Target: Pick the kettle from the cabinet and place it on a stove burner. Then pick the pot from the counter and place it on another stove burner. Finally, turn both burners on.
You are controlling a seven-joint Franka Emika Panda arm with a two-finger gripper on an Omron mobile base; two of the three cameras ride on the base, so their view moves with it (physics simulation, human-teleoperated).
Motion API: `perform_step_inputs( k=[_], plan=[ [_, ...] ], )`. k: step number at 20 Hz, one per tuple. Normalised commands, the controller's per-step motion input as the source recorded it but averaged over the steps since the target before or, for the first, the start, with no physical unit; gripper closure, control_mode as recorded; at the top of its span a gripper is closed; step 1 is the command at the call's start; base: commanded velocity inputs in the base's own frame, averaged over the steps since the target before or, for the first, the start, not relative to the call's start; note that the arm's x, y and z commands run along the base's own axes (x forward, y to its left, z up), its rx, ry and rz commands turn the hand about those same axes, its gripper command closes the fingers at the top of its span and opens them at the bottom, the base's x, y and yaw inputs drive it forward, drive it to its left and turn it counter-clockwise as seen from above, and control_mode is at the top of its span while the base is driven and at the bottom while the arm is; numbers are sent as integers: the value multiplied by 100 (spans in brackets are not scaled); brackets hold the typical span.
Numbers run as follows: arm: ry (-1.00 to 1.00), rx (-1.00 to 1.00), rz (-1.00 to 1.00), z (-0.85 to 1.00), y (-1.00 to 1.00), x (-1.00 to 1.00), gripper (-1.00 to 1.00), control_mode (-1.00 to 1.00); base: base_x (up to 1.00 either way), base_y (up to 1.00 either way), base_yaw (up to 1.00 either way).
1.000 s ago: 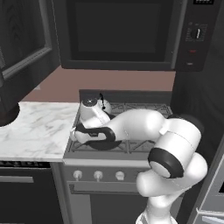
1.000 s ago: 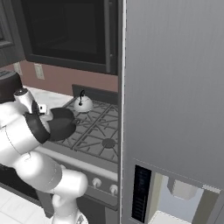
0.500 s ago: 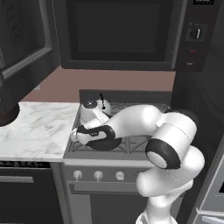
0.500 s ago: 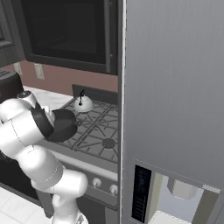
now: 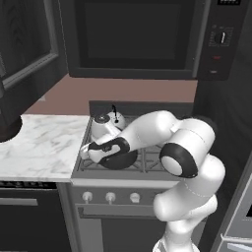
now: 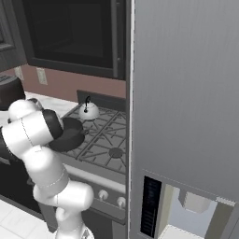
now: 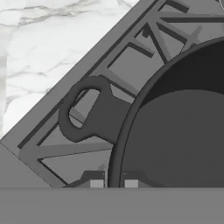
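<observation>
The dark pot (image 5: 122,158) sits on the front left burner of the stove (image 5: 153,161), low on the grate. My gripper (image 7: 113,184) is shut on the pot (image 7: 175,131), with the rim between its fingertips, beside a loop handle (image 7: 83,114). In the left base view the gripper (image 5: 88,149) reaches the pot from the counter side. The small shiny kettle (image 5: 106,125) stands upright on the back left burner, just behind the pot. From the right, the kettle (image 6: 87,111) and pot (image 6: 70,135) show behind my arm.
White marble counter (image 5: 39,142) lies left of the stove, with a dark appliance (image 5: 7,129) at its far left. Silver knobs (image 5: 110,197) line the stove front. A microwave (image 5: 133,34) hangs above. A tall grey fridge (image 6: 186,93) stands on the right. The right burners (image 6: 114,151) are bare.
My arm has folded further over the stove, and the pot has shifted slightly right and down onto the front left grate. The kettle has stayed put.
</observation>
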Motion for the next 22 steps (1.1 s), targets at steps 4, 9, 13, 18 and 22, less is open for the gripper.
perform_step_inputs(
  k=[4,9,13,18,22],
  plan=[
    [0,0,1,-10,6,21,100,-100,0,0,0],
    [1,0,1,-10,13,23,100,-100,0,0,0],
    [1,0,1,-12,10,16,-100,-100,0,0,0],
    [0,0,0,-13,1,0,-100,-100,0,0,0],
    [0,0,0,0,0,0,-100,-100,0,0,0]
  ],
)
